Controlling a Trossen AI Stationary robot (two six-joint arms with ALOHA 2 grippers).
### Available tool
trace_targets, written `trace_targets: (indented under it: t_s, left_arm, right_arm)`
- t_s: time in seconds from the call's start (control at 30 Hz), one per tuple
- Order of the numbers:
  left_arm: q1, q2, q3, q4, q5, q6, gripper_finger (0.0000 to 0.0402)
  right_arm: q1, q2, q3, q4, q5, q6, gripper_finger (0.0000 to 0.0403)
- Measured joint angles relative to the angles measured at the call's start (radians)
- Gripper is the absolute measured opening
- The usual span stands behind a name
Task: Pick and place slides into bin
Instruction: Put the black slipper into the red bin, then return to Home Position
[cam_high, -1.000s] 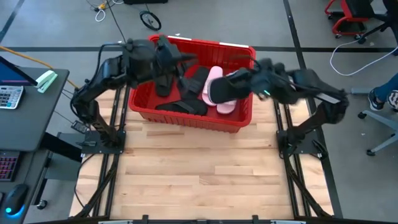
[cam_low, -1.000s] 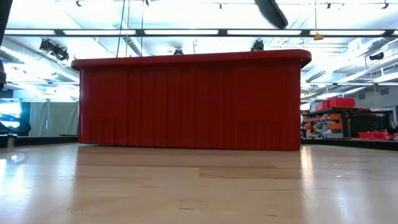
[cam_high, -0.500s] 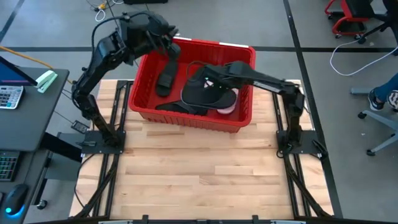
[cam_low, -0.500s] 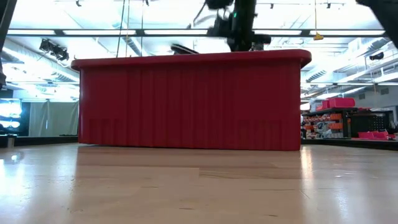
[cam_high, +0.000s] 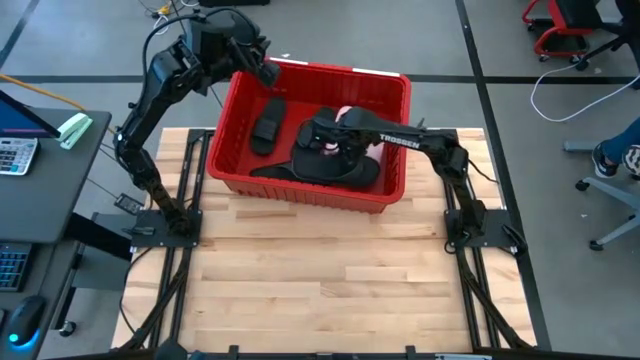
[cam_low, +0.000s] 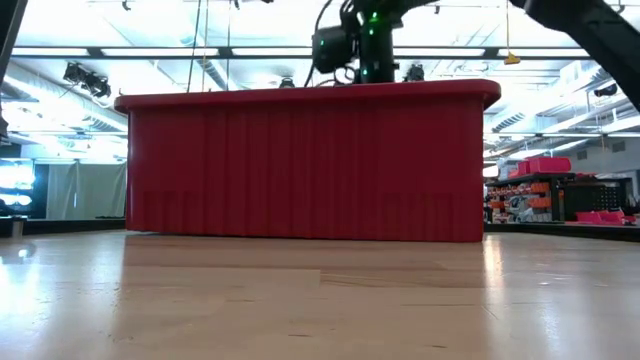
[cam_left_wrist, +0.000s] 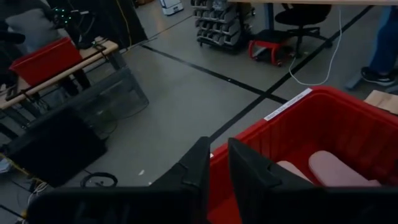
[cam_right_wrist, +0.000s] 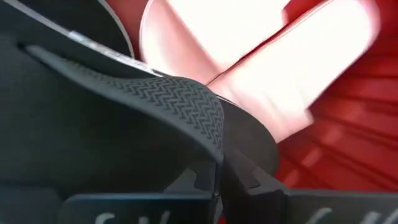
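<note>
The red bin (cam_high: 300, 190) stands at the table's far middle and fills the low view (cam_low: 300, 160). Inside it lie black slides (cam_high: 268, 122) and pale pink slides (cam_high: 350, 117), which are partly covered. My right gripper (cam_high: 325, 135) reaches into the bin's middle and is shut on a black slide (cam_high: 335, 162). My left gripper (cam_high: 265, 72) hangs above the bin's far left corner, partly open and empty (cam_left_wrist: 219, 168). In the low view only the right wrist (cam_low: 355, 45) shows above the rim. My right gripper pinches the black slide's strap between its two fingers (cam_right_wrist: 249, 186). The slide's zigzag-patterned face (cam_right_wrist: 180, 102) is turned toward the wrist camera. The fingers come slanting down from the table's right side. The slide sits low in the bin over other slides; whether it is clear of them I cannot tell.
Bare wooden table (cam_high: 320, 280) lies between the bin and the near edge. A desk with a calculator (cam_high: 15, 155) stands off the left side. Office chairs (cam_high: 610, 170) and cables are on the floor beyond the table.
My left gripper has drawn back toward the far left corner. My right gripper has swung from the bin's right side toward its middle and down, carrying a black slide over the pink ones.
</note>
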Motion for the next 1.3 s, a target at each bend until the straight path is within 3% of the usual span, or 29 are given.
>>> trace_targets:
  t_s: [0.23,0.53,1.0,1.13,1.3]
  left_arm:
    - [0.003,0.000,0.000,-0.002,0.002,0.000,0.0056]
    - [0.003,0.000,0.000,-0.005,0.002,0.000,0.0055]
    - [0.001,0.000,0.000,-0.037,0.003,-0.002,0.0047]
    - [0.001,0.000,0.000,-0.079,0.003,-0.003,0.0043]
    - [0.000,0.000,0.000,-0.127,0.006,-0.022,0.0039]
  right_arm:
    - [-0.033,0.045,0.000,0.001,-0.051,-0.023,0.0020]
    - [-0.080,0.041,0.000,0.018,-0.118,-0.031,0.0081]
    - [-0.008,0.038,0.000,0.039,-0.248,-0.051,0.0145]
    - [0.040,-0.007,-0.001,0.010,-0.261,-0.112,0.0145]
    - [0.096,-0.152,-0.001,0.014,-0.263,-0.115,0.0134]
